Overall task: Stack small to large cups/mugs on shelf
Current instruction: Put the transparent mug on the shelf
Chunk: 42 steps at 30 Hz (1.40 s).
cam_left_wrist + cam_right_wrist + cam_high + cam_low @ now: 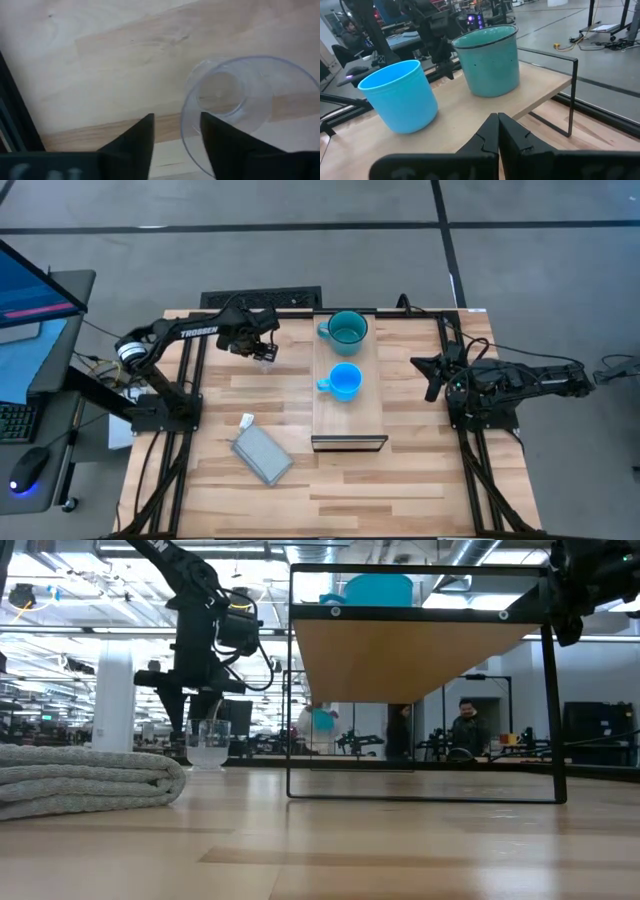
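Left gripper (176, 142): fingers are straddling the glass cup's (245, 107) rim, not visibly clamping it.
Glass cup: sitting upright on tabletop (400, 480), left of shelf (348, 420).
Right gripper (498, 131): fingers pressed together, holding nothing.

1. The left arm reaches from its base at the table's left side toward the far middle, its wrist bent so the gripper points down.
2. The left gripper (264, 356) hangs low over the table; in the low view (190, 735) its tips sit close to the tabletop.
3. Its fingers (135, 145) stand apart with a clear gap between them, and one finger overlaps the rim of a clear cup (240, 100); whether it touches is unclear.
4. The right arm is folded with its gripper high at the table's right side, stretched along its base.
5. The right gripper (432, 375) points toward the table's middle, fingers (487, 137) pressed together with nothing between them.
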{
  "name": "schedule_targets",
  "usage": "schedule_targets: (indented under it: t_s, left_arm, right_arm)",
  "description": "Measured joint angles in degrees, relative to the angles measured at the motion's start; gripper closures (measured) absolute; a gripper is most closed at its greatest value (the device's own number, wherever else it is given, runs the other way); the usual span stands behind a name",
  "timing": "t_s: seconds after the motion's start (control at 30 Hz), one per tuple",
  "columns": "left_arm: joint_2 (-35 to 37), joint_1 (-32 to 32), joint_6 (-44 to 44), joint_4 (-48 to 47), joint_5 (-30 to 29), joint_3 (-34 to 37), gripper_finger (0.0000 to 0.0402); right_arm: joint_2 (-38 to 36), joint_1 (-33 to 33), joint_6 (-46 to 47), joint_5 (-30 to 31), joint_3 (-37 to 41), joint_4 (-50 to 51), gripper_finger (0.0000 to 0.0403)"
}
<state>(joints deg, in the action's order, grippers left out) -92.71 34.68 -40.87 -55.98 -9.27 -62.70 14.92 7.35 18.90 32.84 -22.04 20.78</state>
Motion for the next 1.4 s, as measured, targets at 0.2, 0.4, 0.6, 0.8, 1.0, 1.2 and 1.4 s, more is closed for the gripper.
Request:
schedule_targets:
  t_s: [0.2, 0.4, 0.6, 0.8, 1.0, 1.2, 1.4]
  left_arm:
    - [0.0, 0.9, 4.2, 0.2, -0.1, 0.0, 0.0344]
    - [0.1, 1.1, 10.6, 0.6, -0.1, 0.0, 0.0396]
    - [0.3, 0.4, 20.5, -0.5, 0.9, -0.7, 0.0400]
    - [5.2, -0.5, 27.1, -6.2, 3.5, -5.5, 0.0401]
    - [14.6, -2.0, 28.9, -7.6, 12.4, -12.1, 0.0401]
    - [20.8, -9.0, 28.3, -7.7, 15.1, -17.9, 0.0401]
    - [19.7, -17.9, 27.9, -7.0, 14.6, -26.7, 0.0401]
  right_arm:
    - [0.0, 0.0, 0.0, 0.0, 0.0, 0.0, 0.0379]
    - [0.0, 0.0, 0.0, 0.0, 0.0, 0.0, 0.0382]
    - [0.0, 0.0, 0.1, 0.0, 0.0, 0.0, 0.0382]
    - [0.0, 0.0, 0.6, 0.0, 0.0, 0.0, 0.0382]
    - [0.0, 0.0, 0.6, 0.0, 0.0, 0.0, 0.0385]
    - [0.0, 0.0, 0.6, 0.0, 0.0, 0.1, 0.0384]
    - [0.0, 0.0, 0.6, 0.1, 0.0, 0.1, 0.0386]
